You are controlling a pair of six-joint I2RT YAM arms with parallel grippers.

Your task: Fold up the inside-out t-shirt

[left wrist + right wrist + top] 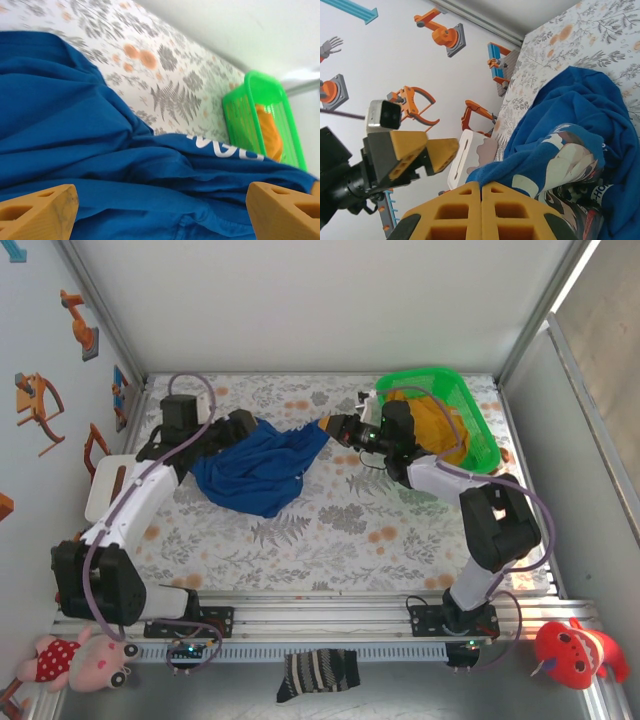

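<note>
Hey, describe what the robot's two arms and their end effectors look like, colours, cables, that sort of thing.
Both the left arm and right arm have white links between bulky black joint housings, with a lavender cable looping along each. The left end effector and right end effector carry blocky mustard-yellow fingers with triangular hollow cut-outs.

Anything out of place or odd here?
A striped sock lies bunched off the table, beyond its near edge. The t-shirt is crumpled, one end pinched in the right claw, which suits a fold in progress.
</note>
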